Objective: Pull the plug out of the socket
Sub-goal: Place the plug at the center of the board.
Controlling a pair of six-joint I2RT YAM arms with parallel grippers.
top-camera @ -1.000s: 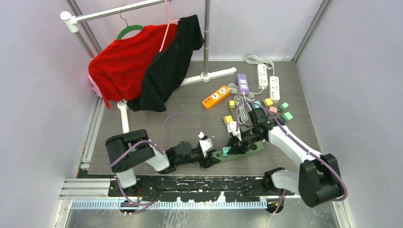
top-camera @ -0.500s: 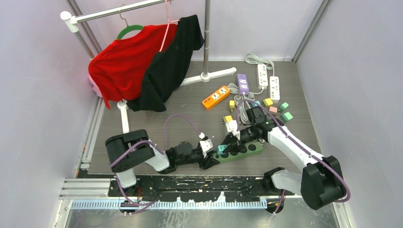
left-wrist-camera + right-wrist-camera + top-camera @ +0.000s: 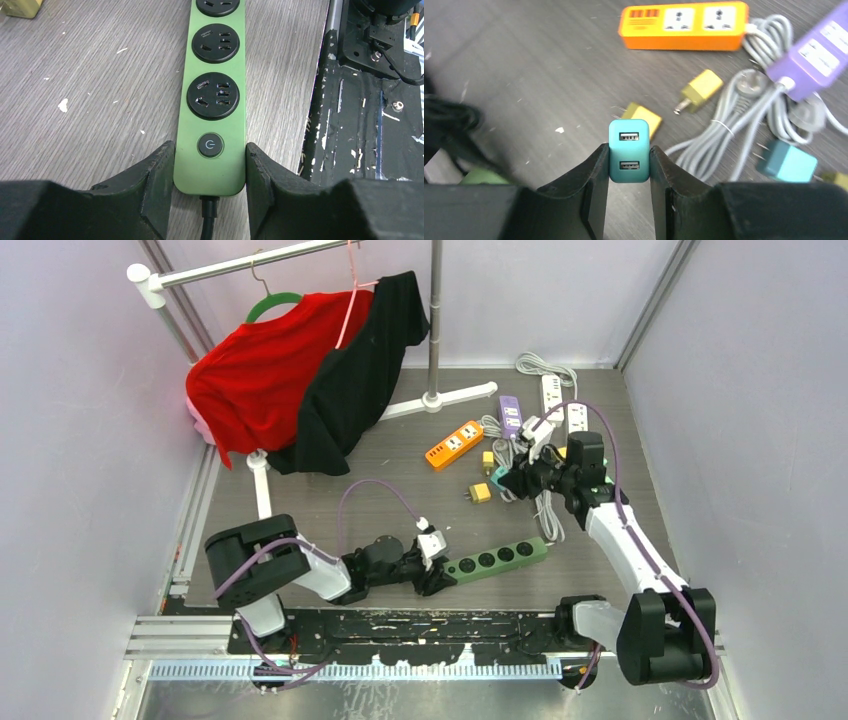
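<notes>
- two grippers each have hold of something. the left gripper [image 3: 209, 152] lies low on the grey wood-grain table [image 3: 90, 75]. its black fingers [image 3: 160, 170] are about half spread and press against both long sides of the green plastic power strip [image 3: 216, 100], at the end with the round black switch [image 3: 209, 145].
- the strip's black cord [image 3: 209, 220] leaves between those fingers, and its round black sockets [image 3: 216, 94] run away from the wrist camera in a row.
- from above, the strip lies slanted near the front edge of the table, between the two arms.
- the right gripper [image 3: 628, 155] is nearly closed, pinching the small teal block-shaped usb plug [image 3: 628, 142] by its two flat sides — both usb ports face the wrist camera.
- the plug is held above the table and well apart from the strip, out toward the far side.
- below it lie two mustard-yellow plugs [image 3: 698, 90], a coil of grey cable [image 3: 734, 135] and another teal plug [image 3: 786, 162].
- further off lie an orange two-socket power strip [image 3: 684, 26] and a purple power strip [image 3: 824, 50].
</notes>
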